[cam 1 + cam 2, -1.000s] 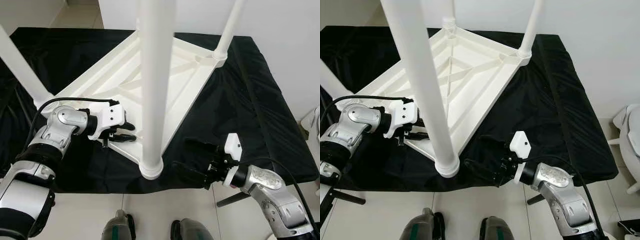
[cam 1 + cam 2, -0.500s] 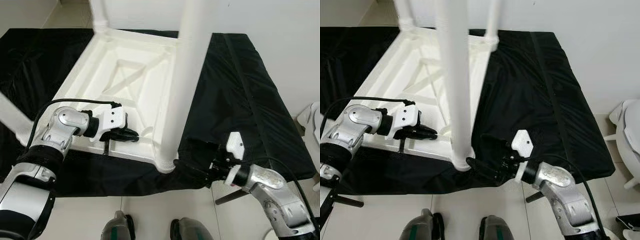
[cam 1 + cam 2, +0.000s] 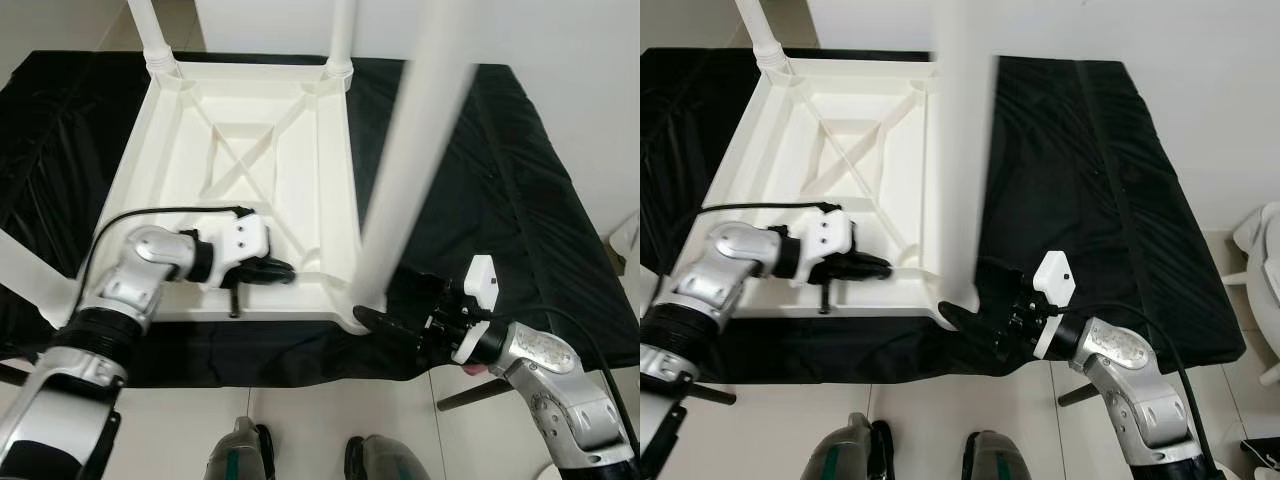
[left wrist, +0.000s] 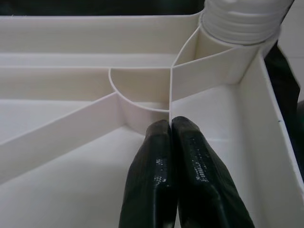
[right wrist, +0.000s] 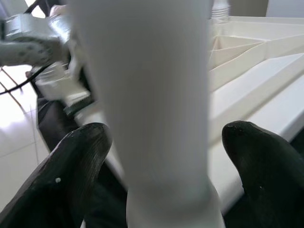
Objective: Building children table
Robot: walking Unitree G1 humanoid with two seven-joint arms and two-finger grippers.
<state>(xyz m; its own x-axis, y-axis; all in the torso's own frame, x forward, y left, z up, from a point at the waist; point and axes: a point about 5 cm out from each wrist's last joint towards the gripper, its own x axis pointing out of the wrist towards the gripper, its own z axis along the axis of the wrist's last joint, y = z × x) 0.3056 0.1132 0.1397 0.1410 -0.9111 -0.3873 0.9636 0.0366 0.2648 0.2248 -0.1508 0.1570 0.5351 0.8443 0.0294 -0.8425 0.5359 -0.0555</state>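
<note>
Table: white moulded plastic children's table, lying upside down at centre and upper left of the left eye view, ribbed underside facing up with a cross-shaped brace in the middle.
Support: black cloth-covered platform, creased, spanning most of the frame under the table.
Near leg: long white plastic tube leg, seated in the table's near right corner socket and rising towards the camera, blurred at the upper right of centre.
Far legs: two white round legs, standing in the far corner sockets at the top edge of the frame.
Left leg: fourth white leg, partly in view at the lower left edge, angled out of frame.
Left gripper: left gripper, lower left of centre, inside the table's near rim; fingers pressed together, pinching a thin upright white plastic rib next to the near corner socket.
Right gripper: right gripper, lower right of centre, at the base of the near leg; fingers spread wide on either side of the leg, contact not discernible.
Floor: pale tiled floor, along the bottom of the frame.
Feet: the robot's two grey-and-black feet, at the bottom edge.
Wall: white wall, upper right.
</note>
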